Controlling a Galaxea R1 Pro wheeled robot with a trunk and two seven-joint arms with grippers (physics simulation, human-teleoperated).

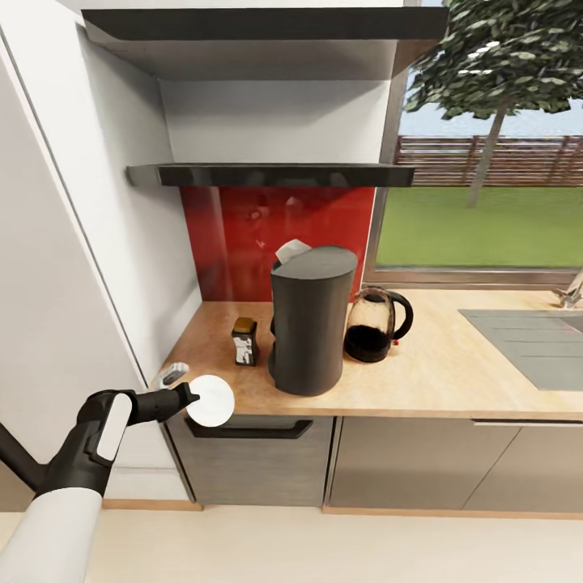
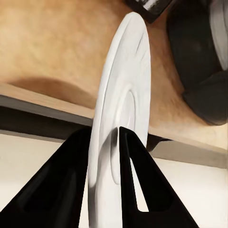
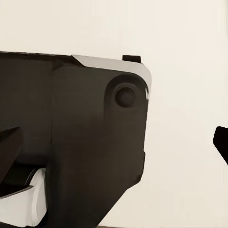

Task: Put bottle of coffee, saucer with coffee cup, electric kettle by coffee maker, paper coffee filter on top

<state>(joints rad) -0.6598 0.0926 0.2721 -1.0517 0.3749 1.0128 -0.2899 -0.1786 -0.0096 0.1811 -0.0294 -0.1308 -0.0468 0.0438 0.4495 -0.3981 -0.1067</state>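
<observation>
Right now, from the head camera, I have the left gripper [image 1: 191, 398] clamped on the saucer [image 1: 212, 401], which it holds on edge at the front lip of the kitchen countertop [image 1: 453, 372], left of the coffee maker [image 1: 311, 322]. A pale paper coffee filter [image 1: 291, 250] sits on the coffee maker's slanted top. The bottle of coffee [image 1: 244, 340] stands just beside the machine on its left, the electric kettle [image 1: 375, 324] close on its right, and the kitchen shelf [image 1: 271, 174] hangs above the red backsplash [image 1: 243, 235]. A small white-and-grey thing lies at the counter's left corner (too small for me to name). Over on the left wrist camera, both black fingers [image 2: 61, 190] pinch the saucer [image 2: 121, 109] by its rim, one on each face, with the wood-grain top [image 2: 52, 47] and the coffee maker's dark base [image 2: 199, 66] beyond. On the right wrist camera I see a dark robot body part [image 3: 80, 142] against a pale surface; I cannot tell how the right jaws stand.
</observation>
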